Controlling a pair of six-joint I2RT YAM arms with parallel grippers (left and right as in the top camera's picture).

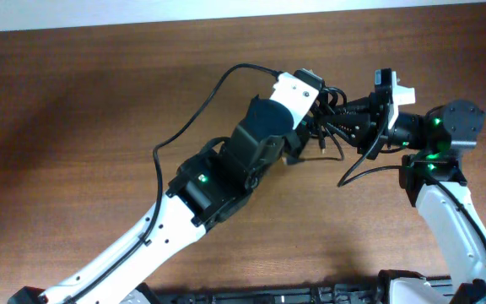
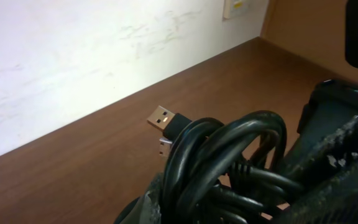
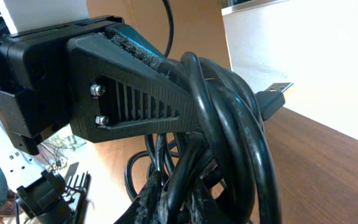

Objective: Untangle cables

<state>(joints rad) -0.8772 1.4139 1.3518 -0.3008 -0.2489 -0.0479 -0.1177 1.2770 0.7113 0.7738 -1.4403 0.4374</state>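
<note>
The cables (image 1: 326,139) are a tight knot of black loops held off the wood between my two tools, toward the far edge of the table (image 1: 99,101) and right of its middle. Two USB plugs poke free of the coils. My left gripper (image 1: 317,108) is clenched on one side of the bundle and my right gripper (image 1: 344,127) is closing on the other, fingertips almost meeting, which I judge too close to open anything up. To do this well I would hold the left firm as an anchor, shift the right's bite to a single outer loop, and draw it slowly toward the right edge. I would watch that the plugs slide back through the coils instead of snagging — a hard tug would only cinch the knot.
</note>
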